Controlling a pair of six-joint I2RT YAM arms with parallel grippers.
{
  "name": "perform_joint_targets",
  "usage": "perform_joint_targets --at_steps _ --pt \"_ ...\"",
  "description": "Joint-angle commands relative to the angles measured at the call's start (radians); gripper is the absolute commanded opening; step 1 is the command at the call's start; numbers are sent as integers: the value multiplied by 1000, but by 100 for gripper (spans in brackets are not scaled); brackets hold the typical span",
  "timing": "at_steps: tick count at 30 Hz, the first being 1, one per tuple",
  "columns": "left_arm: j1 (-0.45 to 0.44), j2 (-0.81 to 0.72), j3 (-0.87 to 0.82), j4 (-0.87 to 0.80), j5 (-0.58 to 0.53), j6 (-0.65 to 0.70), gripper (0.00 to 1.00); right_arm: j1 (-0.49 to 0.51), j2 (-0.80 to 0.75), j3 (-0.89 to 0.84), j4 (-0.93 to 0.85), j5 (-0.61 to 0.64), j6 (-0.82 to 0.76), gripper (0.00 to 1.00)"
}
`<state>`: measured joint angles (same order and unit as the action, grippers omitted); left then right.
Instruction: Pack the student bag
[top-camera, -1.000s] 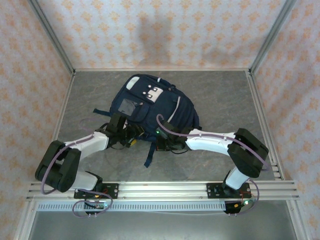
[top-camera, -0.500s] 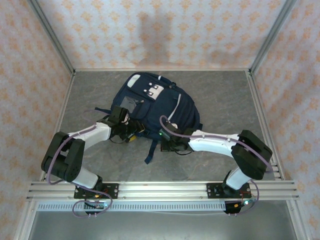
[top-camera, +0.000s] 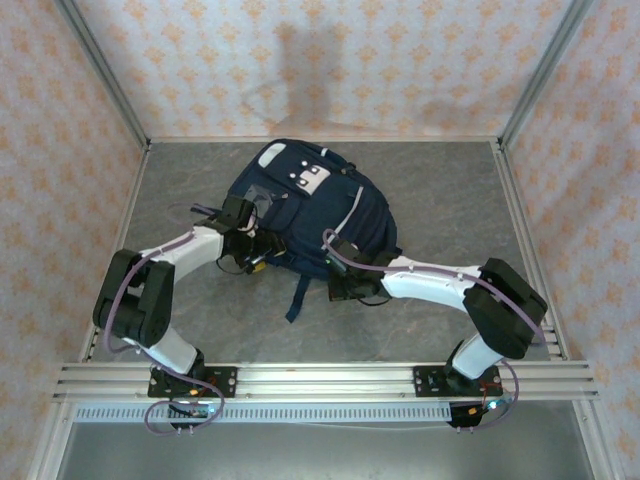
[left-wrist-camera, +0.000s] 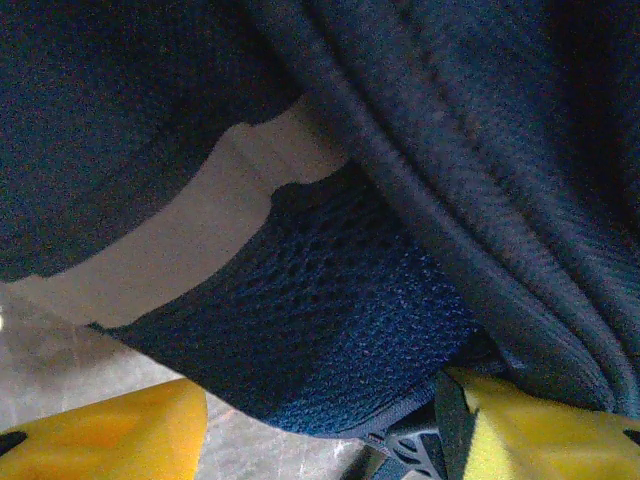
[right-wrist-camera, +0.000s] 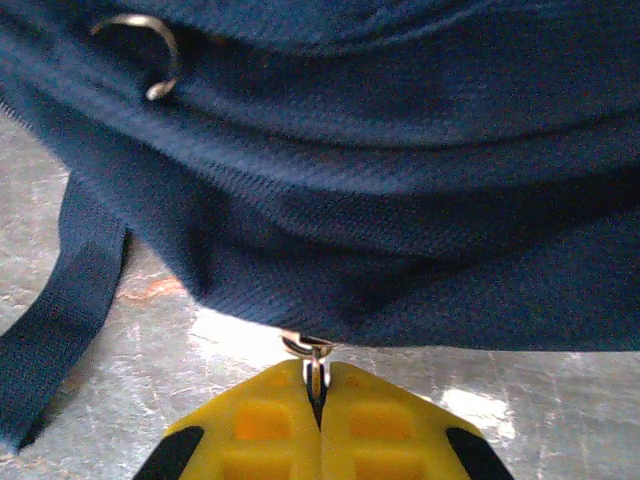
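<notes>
Right gripper (right-wrist-camera: 318, 382), at the lower centre of the right wrist view, has its yellow fingers pressed together on a small metal zipper pull ring (right-wrist-camera: 305, 349) at the near hem of the large navy-blue fabric student bag (top-camera: 310, 205). The bag lies at the centre of the grey stone-pattern table (top-camera: 450, 190) in the top view, front pockets and white patches facing up. Left gripper (left-wrist-camera: 320, 405) stands with fingers apart at the bag's left edge. A fold of navy mesh beside a white reflective stripe (left-wrist-camera: 180, 240) sits between them, not clamped. Step in hand, by judgement: working the main zip. The next move calls for drawing the pull along the zip track while the other arm restrains the fabric; a slack fold may jam the slider. No opening is visible, so the bag's contents cannot be determined.
</notes>
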<state>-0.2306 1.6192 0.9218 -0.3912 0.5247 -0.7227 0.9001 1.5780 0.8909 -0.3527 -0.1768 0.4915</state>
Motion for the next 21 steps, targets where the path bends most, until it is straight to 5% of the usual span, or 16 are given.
perform_joint_targets --at_steps 1,12,21 --pt "59 62 105 -16 -40 71 63 3 54 53 -10 -86 -28 0" --pt "70 -179 -98 83 32 -106 67 22 173 123 158 -161 131 0" --pt "-90 -257 -262 335 -8 -326 66 22 171 110 211 -166 166 0"
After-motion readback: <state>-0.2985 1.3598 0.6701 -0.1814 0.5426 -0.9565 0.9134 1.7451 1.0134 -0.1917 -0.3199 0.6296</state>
